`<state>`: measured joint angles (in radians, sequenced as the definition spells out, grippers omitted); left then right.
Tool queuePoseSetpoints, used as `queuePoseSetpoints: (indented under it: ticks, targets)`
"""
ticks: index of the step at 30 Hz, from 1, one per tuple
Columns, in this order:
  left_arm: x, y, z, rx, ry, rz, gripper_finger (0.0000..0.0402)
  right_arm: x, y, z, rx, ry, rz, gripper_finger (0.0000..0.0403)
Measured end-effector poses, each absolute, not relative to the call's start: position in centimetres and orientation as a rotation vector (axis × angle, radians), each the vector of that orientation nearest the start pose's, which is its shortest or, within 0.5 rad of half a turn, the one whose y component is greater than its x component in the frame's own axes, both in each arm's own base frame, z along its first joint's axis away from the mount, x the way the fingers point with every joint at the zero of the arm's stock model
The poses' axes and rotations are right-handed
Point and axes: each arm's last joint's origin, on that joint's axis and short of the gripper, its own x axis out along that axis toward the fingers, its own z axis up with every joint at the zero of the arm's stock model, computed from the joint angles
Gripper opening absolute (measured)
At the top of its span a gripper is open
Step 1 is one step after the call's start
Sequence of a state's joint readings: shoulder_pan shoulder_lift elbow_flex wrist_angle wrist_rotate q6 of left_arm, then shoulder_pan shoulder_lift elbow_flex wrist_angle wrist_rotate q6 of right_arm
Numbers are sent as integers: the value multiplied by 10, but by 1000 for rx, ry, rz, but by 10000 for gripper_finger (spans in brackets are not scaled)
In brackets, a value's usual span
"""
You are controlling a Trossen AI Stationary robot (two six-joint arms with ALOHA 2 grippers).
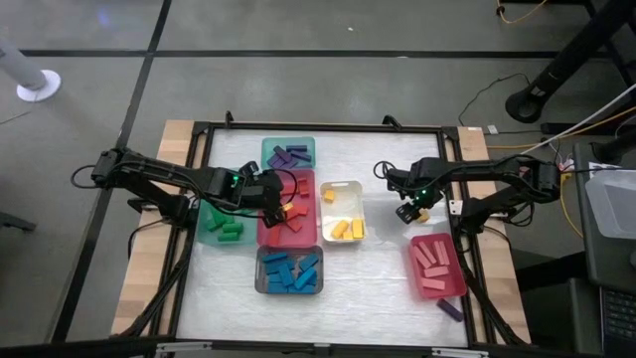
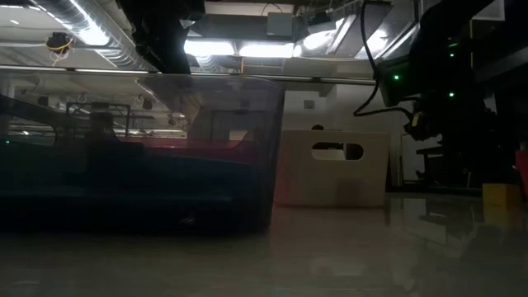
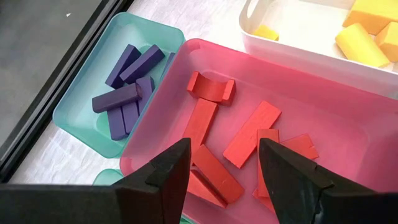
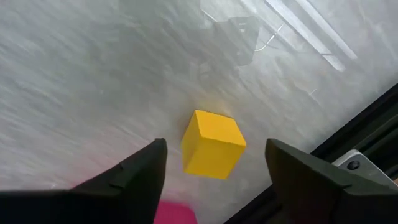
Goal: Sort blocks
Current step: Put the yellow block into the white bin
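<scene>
**Block sort: nearly done, strays remaining**

Sorted: purple blocks (image 3: 127, 87) in teal tray (image 3: 74, 115); red blocks (image 3: 249, 134) in red tray (image 3: 329, 81); yellow in white tray (image 1: 341, 189); blue, green and pink each in their own trays.

Left: yellow cube (image 4: 212, 144) on the surface between my right jaws (image 4: 214, 171), spread, clear of it; one purple bar (image 1: 449, 309) beyond the pink tray (image 1: 437, 267).

Left jaws (image 3: 224, 165): spread, empty, over red tray.

Obstacles: frame rail beside cube.
</scene>
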<state>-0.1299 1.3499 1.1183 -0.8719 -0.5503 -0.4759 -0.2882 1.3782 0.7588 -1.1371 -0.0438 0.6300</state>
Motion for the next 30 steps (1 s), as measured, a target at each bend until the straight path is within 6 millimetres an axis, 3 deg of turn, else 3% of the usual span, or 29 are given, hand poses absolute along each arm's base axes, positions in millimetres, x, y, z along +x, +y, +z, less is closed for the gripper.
queuePoseSetpoints:
  ticks: [9, 14, 21, 30]
  targets:
    - [256, -18, 281, -56, 923, 609, 178, 166, -47, 157, 757, 1700, -734, 275]
    - [256, -18, 281, -56, 923, 609, 178, 167, -48, 150, 764, 1657, -720, 237]
    - [256, -18, 281, -56, 923, 609, 178, 174, -47, 145, 844, 1579, -628, 134]
    - [256, -18, 281, -56, 923, 609, 178, 201, -50, 161, 974, 1405, -417, 129]
